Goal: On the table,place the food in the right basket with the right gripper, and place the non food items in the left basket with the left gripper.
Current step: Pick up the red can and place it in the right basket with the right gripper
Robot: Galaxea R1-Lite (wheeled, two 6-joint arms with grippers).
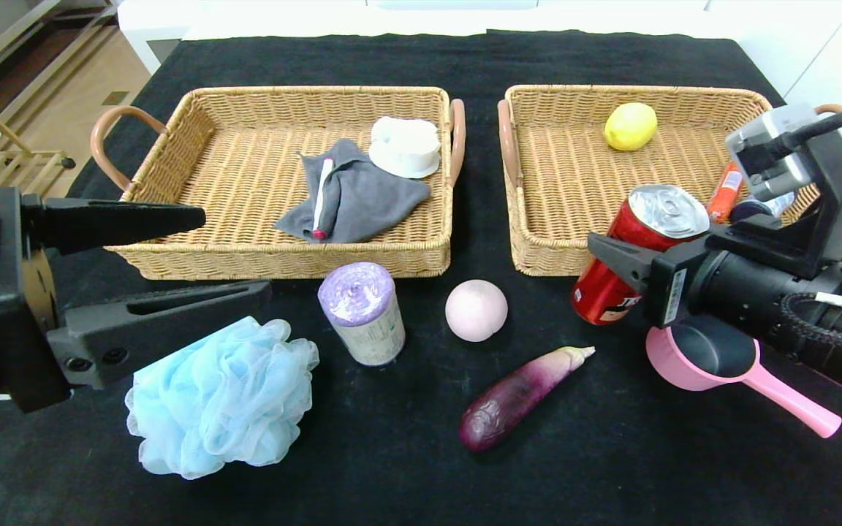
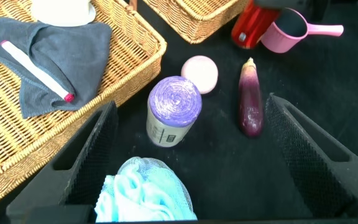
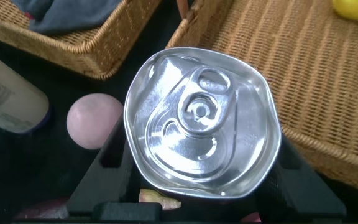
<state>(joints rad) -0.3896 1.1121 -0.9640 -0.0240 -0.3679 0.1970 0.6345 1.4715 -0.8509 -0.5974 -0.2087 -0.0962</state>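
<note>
My right gripper (image 1: 622, 256) is shut on the red soda can (image 1: 640, 248), which is tilted and dented at the front edge of the right basket (image 1: 531, 256); its silver top fills the right wrist view (image 3: 201, 121). My left gripper (image 1: 234, 252) is open and empty above the light-blue pouf (image 1: 220, 398). The lilac bag roll (image 1: 364, 314), pink peach ball (image 1: 476, 310) and purple eggplant (image 1: 520, 394) lie on the black table (image 1: 392, 475). The pink saucepan (image 1: 713, 354) sits under my right arm. The left basket (image 1: 282, 261) stands beyond the left gripper.
The left basket holds a grey cloth (image 1: 362, 201), a white stick with a pink tip (image 1: 321, 197) and a white round container (image 1: 405, 146). The right basket holds a yellow lemon (image 1: 631, 126) and an orange tube (image 1: 724, 191).
</note>
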